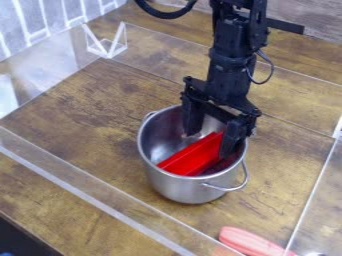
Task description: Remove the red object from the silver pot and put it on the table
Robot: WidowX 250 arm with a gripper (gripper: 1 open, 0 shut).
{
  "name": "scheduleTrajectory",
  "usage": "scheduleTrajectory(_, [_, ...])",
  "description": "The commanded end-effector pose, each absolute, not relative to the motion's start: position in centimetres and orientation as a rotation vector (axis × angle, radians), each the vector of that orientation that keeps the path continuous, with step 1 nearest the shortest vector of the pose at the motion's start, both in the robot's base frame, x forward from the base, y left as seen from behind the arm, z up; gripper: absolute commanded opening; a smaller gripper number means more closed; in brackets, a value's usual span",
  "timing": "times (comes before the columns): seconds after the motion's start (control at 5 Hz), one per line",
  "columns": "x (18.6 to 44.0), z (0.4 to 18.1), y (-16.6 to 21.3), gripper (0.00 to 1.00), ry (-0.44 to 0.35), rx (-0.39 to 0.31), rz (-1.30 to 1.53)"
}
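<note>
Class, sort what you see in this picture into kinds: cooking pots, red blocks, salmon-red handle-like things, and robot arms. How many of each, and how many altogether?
Cooking pots: 1, the silver pot
Red blocks: 1, the red object inside the pot
Salmon-red handle-like things: 1
Robot arms: 1
Total: 4
</note>
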State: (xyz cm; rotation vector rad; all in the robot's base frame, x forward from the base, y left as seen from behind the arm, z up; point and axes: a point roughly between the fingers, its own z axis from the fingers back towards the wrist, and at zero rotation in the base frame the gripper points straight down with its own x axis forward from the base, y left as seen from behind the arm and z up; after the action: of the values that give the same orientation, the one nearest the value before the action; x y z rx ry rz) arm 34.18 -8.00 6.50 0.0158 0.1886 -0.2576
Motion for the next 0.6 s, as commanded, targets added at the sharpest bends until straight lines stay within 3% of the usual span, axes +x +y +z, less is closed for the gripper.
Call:
scheduleTrajectory(0.0, [34.7,9.2,-8.1,1.00,0.120,0.009,-0.279])
scheduleTrajectory(0.4, [34.6,8.2,-8.1,1.00,0.147,0.006,-0.297])
